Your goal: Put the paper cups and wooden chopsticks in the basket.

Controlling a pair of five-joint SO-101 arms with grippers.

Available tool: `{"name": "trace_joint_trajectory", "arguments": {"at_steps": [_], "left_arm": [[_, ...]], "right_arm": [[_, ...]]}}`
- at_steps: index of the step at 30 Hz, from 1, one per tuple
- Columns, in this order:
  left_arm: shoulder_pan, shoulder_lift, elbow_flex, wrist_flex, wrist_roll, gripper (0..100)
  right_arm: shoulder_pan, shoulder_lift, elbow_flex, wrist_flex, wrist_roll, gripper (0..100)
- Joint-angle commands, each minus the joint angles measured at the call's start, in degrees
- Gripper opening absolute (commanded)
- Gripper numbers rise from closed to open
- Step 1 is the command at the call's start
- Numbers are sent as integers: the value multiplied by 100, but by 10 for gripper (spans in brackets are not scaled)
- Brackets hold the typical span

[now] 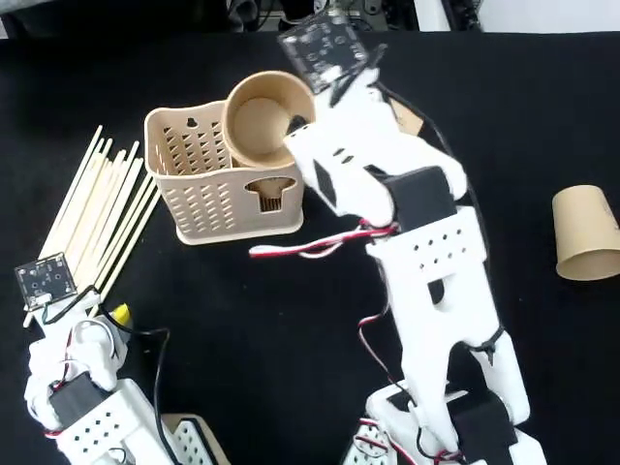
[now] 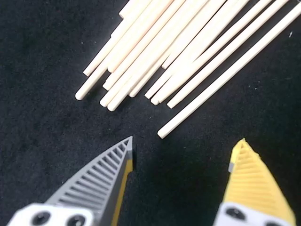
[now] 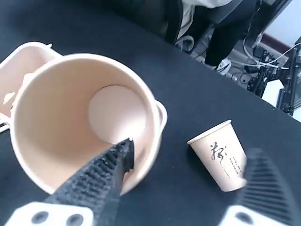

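Leaning open-mouthed in the top of the basket [image 1: 208, 208], at its far right corner, a paper cup [image 1: 260, 118] shows its pale bottom and takes in one of the right fingers [image 3: 110, 169], the black tip just inside the rim. The other finger stands well away outside the cup, so the pair is wide apart and clamps nothing. The basket sits toward the far left of the desk [image 1: 242, 320]. A second cup [image 3: 218, 155] lies on its side on the desk near the basket, and a third cup [image 1: 586, 232] lies on its side by the right edge. The wooden chopsticks [image 1: 97, 208] lie in a loose bundle by the left edge, beside the basket; the left fingers [image 2: 99, 183] hang spread apart, gripping nothing, just short of their near ends
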Motion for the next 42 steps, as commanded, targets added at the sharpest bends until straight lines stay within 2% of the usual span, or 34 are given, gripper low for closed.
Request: {"name": "trace_joint_trajectory", "arguments": {"at_steps": [1, 7, 11, 16, 22, 30, 35, 39, 42], "left_arm": [[48, -26, 84, -62, -35, 318], [48, -26, 84, -70, -35, 318], [48, -26, 84, -62, -35, 318], [48, -26, 84, -62, -35, 318], [48, -26, 84, -62, -35, 318], [48, -26, 84, -62, -35, 318], [48, -26, 84, -62, -35, 318], [48, -26, 84, -62, -35, 318], [48, -26, 84, -70, -35, 318]], "right_arm": [[-149, 4, -532, -141, 44, 407], [-510, 48, -1174, -220, 35, 341], [-607, 207, -822, -862, 35, 299], [-501, 980, -171, -1354, 35, 301], [-396, 998, -769, -1081, 35, 301], [-774, 400, -1956, -123, 35, 297], [-1037, 303, -2123, -281, 35, 296], [-1011, 541, -1763, -756, 53, 224], [-703, 593, -1613, -642, 79, 132]]}}
